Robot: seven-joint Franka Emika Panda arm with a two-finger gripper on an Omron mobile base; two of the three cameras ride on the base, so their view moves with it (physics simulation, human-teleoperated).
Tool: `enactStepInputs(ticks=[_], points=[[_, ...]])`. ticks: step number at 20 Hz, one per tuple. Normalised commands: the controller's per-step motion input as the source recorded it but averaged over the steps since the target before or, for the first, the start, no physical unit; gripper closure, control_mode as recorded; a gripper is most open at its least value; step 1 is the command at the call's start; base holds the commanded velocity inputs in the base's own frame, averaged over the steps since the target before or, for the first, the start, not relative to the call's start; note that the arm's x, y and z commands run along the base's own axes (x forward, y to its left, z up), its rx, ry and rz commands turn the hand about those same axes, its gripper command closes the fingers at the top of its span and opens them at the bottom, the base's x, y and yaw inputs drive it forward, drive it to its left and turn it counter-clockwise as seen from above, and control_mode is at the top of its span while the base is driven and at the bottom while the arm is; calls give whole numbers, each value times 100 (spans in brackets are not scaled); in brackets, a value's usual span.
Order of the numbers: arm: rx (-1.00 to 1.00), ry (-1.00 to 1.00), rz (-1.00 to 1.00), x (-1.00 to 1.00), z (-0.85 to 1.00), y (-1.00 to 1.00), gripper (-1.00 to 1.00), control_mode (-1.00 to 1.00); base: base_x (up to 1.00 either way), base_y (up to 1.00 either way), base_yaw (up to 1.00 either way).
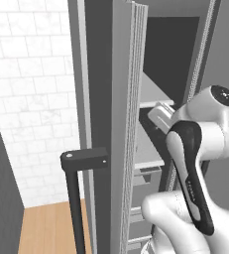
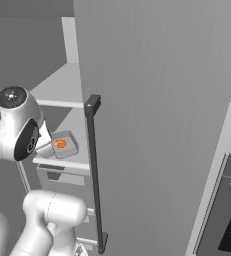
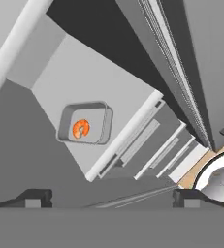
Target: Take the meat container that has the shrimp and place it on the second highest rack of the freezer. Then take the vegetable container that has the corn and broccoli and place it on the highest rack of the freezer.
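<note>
Meat container (image 3: 85,123) resting on a freezer (image 2: 152,100) shelf.
Gripper (image 3: 111,197) spread wide, empty, hovering back from the tray; shrimp (image 3: 80,129) lies inside it.

Freezer (image 2: 152,100) door looks like brushed grey metal, faint vertical streaks, pretty matt. Its handle (image 2: 94,170) is dark matt plastic. Shelf (image 3: 84,77) inside is smooth pale grey, tray (image 3: 84,122) on it smooth matt grey, shrimp (image 3: 80,129) glossy orange. Beside the freezer, white tile wall (image 1: 31,99), wood floor (image 1: 51,228).

Meat container (image 2: 64,144) sits on a freezer (image 2: 152,125) shelf, one shelf below the top one — shrimp (image 2: 60,144) inside. White arm just left of it, overlapping its near corner. Dark bar handle (image 2: 94,175) on the open door.
</note>
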Motion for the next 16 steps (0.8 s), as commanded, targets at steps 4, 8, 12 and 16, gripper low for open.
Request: enactStepInputs(ticks=[4, 8, 12, 16], points=[[-2, 45, 0, -81, 34, -17, -100, -100, 0, 0, 0], [-3, 44, 5, -64, 35, -2, -100, -100, 0, 0, 0], [-12, 25, 8, -45, 10, -4, -100, -100, 0, 0, 0], [-23, 0, 6, -39, -9, -19, -100, -100, 0, 0, 0]])
